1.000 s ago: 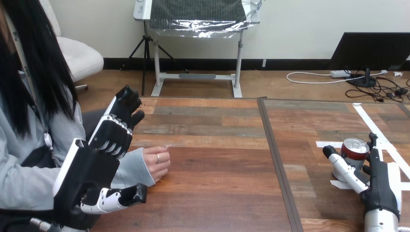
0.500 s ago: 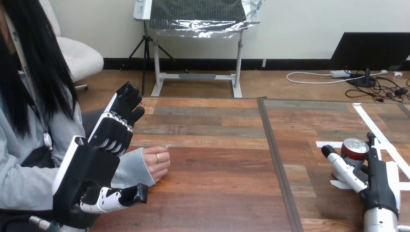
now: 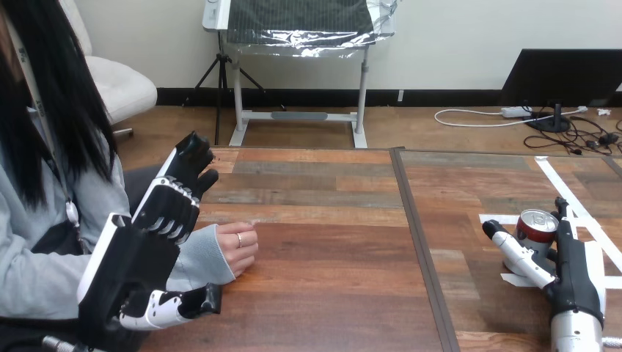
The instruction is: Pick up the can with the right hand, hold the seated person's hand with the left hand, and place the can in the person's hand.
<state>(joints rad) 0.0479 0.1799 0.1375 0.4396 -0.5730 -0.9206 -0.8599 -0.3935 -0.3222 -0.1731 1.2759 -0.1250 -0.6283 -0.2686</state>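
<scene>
Soda can (image 3: 536, 227) upright on the wooden table (image 3: 330, 286) at far right, by the white tape marks (image 3: 561, 187), not lifted. R hand (image 3: 576, 282) brackets it: thumb (image 3: 517, 253) on its left, fingers (image 3: 566, 227) straight along its right, wide, not wrapped. Vs 1 s ago the R hand has edged slightly left and the can has barely shifted, so prob. still seating the grasp; closing comes next.

L hand (image 3: 136, 257), fingers spread and straight, is raised beside the person's hand (image 3: 238, 248), which rests curled on the table. It has kept its height; no hold yet.
</scene>
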